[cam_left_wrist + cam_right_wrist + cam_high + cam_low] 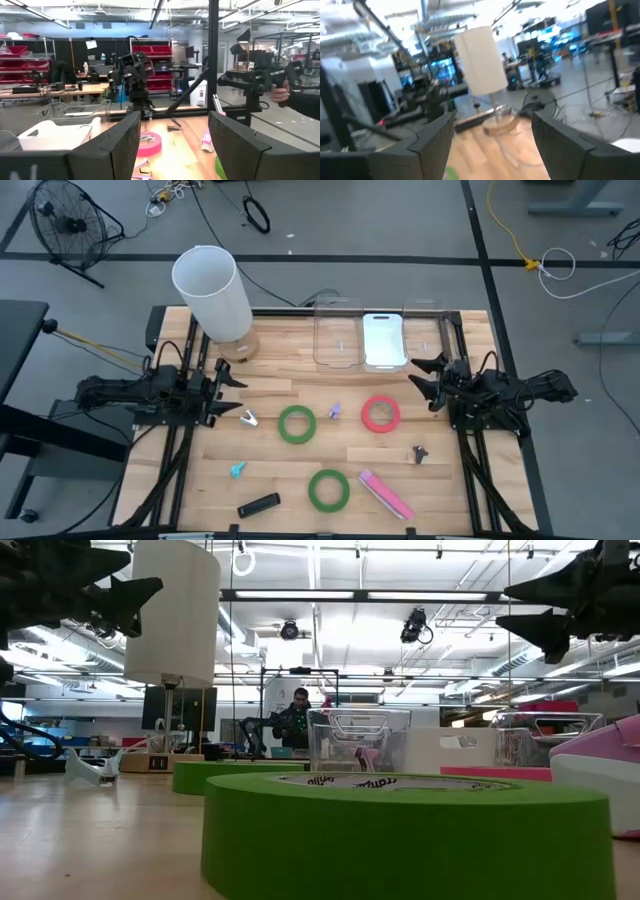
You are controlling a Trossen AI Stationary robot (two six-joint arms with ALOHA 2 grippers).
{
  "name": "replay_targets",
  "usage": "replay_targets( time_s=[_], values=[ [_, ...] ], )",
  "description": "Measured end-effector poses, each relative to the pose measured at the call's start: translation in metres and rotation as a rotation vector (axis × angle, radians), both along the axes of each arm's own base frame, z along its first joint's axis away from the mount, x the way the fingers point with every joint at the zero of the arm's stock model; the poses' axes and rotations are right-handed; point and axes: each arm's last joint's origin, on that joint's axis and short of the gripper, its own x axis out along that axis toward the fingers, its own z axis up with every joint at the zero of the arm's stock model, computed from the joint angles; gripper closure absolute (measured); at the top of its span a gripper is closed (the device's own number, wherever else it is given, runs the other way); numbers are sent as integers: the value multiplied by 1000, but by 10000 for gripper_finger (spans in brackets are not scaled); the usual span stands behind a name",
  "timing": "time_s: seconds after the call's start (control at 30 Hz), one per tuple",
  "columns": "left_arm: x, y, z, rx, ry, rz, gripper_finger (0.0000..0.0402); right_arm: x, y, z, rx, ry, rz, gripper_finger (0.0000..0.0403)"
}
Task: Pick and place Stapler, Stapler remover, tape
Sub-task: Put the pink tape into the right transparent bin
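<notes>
On the light wooden counter [300, 395], the high view shows all three flat tape rings, two green [297, 424] [328, 489] and one red [380, 413], lying mid-counter with the pink stapler [386, 494] angled diagonally at the near edge. The low view alone reveals black print on the nearest green roll, too small to read. The left gripper [232, 376] and right gripper [422, 376] hover at opposite sides, jaws spread and empty.

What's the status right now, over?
Left gripper and right gripper open, empty, above table sides. Tape rolls untouched. Nothing blocking.
</notes>
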Motion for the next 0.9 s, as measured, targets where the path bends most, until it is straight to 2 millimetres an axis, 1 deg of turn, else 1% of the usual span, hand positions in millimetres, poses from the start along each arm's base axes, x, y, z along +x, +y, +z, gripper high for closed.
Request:
replay_targets(
  time_s=[0.13,0.23,0.33,0.43,0.53,0.63,0.67,0.7,0.8,0.9],
  values=[
    [0,1,0,-6,-1,28,165,-3,-1,9,25,-99,-21,133],
    [0,2,0,-17,-1,76,165,-6,-1,16,78,-202,8,133],
    [0,3,0,-20,-1,91,165,-7,-1,19,100,-239,24,133],
    [0,3,0,-20,-1,92,165,-8,-3,20,100,-240,-53,133],
    [0,3,0,-20,-1,92,165,-10,-6,19,140,-243,-142,133],
    [0,3,0,-19,-1,92,165,-11,-9,18,164,-226,-272,133],
    [0,3,0,-20,-1,92,165,-11,-9,17,193,-228,-283,133],
    [0,3,0,-20,-1,92,165,-11,-9,17,215,-240,-255,133],
    [0,3,0,-20,-1,92,165,-6,-3,18,200,-255,-41,133],
    [0,3,0,-20,-1,92,165,7,0,11,226,-128,14,135]
  ],
)
